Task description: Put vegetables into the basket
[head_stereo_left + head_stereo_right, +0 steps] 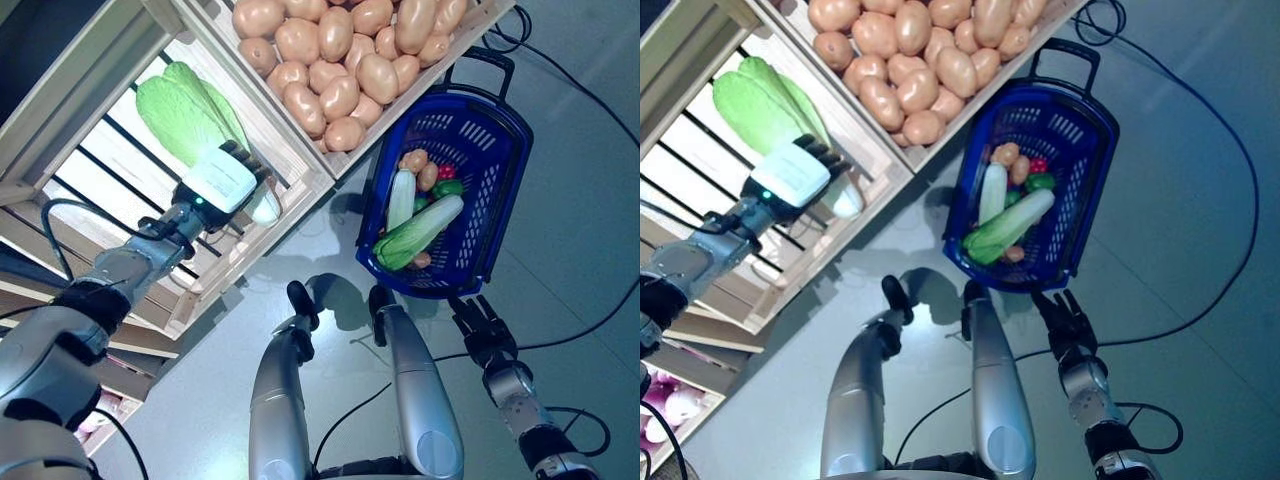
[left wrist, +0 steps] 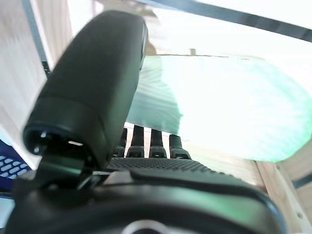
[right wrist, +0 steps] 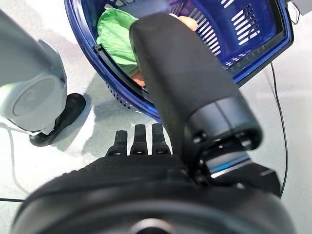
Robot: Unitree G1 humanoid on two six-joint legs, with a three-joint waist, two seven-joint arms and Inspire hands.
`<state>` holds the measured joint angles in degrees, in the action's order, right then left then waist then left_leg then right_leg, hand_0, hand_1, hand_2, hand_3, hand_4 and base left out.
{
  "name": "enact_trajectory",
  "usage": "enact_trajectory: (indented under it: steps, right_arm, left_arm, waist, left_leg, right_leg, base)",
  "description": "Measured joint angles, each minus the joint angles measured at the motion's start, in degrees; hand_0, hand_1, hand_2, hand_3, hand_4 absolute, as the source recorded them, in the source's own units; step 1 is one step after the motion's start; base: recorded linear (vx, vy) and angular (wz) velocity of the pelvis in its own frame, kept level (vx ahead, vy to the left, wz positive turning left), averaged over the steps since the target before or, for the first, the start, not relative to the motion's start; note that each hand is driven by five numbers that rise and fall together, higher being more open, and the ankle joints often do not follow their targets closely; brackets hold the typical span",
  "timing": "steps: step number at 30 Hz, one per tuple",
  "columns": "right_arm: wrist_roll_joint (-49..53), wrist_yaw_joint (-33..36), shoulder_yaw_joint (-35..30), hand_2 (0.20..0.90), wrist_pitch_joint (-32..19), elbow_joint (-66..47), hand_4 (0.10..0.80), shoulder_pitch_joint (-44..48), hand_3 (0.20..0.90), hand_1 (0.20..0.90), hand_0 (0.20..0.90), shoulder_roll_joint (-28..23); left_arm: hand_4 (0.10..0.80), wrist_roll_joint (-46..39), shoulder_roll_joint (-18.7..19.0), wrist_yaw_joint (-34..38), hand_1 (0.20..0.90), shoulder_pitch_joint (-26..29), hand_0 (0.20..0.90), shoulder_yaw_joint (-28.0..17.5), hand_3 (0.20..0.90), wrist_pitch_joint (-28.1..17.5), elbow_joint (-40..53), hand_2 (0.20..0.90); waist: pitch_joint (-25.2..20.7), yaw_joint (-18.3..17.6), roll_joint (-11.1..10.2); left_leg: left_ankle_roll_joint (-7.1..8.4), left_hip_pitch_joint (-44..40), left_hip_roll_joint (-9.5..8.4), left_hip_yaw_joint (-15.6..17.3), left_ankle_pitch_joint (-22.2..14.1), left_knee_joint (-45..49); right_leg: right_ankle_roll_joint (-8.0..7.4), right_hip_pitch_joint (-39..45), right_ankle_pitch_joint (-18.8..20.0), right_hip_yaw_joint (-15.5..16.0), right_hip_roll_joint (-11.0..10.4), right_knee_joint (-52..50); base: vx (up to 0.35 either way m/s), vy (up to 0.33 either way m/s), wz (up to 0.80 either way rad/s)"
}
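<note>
Two green napa cabbages (image 1: 178, 115) lie in a slatted wooden crate (image 1: 100, 170) on the left. My left hand (image 1: 222, 180) rests over the white stem end of one of them, fingers straight and open; in the left wrist view the cabbage (image 2: 234, 112) lies just past the fingers (image 2: 146, 141). The blue basket (image 1: 495, 160) stands on the floor at the right. It holds a cabbage (image 1: 420, 232), a pale long vegetable (image 1: 400, 198), potatoes, a tomato and a green pepper. My right hand (image 1: 482, 322) hangs open just short of the basket's near rim (image 3: 122, 97), holding nothing.
A wooden crate heaped with potatoes (image 1: 340, 60) stands between the cabbage crate and the basket. The basket's black handle (image 1: 480, 60) points away from me. Grey floor lies right of the basket, crossed by a thin black cable (image 1: 590, 100).
</note>
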<state>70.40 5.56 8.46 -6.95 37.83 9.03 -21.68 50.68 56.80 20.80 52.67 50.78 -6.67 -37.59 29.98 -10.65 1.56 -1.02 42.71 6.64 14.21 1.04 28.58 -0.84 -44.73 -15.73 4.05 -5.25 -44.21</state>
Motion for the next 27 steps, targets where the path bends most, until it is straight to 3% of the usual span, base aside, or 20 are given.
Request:
enact_trajectory:
  steps: [6, 19, 27]
  right_arm:
    - [0.03, 0.00, 1.39, 0.900, -0.02, 0.05, 0.800, 0.23, 0.900, 0.900, 0.900, -0.33]
    - [0.42, 0.01, 1.30, 0.900, -0.44, -0.76, 0.800, 0.39, 0.900, 0.900, 0.900, -0.49]
    - [0.42, 0.18, 1.21, 0.900, -0.94, -2.78, 0.800, 0.38, 0.900, 0.900, 0.900, -1.20]
  left_arm:
    - [0.800, 0.35, 0.01, -2.35, 0.900, 1.13, 0.900, 0.52, 0.900, 0.09, 0.89, 0.900]
    - [0.800, 6.17, 0.01, 11.25, 0.900, 1.17, 0.900, 0.72, 0.900, 0.25, -1.97, 0.900]
    - [0.800, 7.30, -0.09, 16.95, 0.900, 1.11, 0.900, 0.54, 0.900, 3.19, -2.49, 0.900]
  waist:
    - [0.00, -0.02, 0.00]
    - [0.01, 0.55, -0.03]
    - [0.01, 0.38, -0.04]
  left_leg:
    - [-0.11, 0.14, 0.09, -0.13, -0.09, 0.38]
    - [-1.41, 8.16, 0.33, -0.78, -1.03, 6.06]
    - [-2.30, 13.51, 0.43, -1.29, -2.46, 10.85]
  right_leg:
    - [0.00, 0.04, 0.00, 0.12, 0.01, -0.07]
    - [-0.13, -7.19, -0.01, -0.05, -0.50, -4.25]
    - [-0.20, -12.02, -0.37, -0.67, -0.69, -7.62]
  base:
    - [0.000, 0.000, 0.00]
    - [-0.015, 0.031, 0.01]
    - [-0.023, 0.050, -0.02]
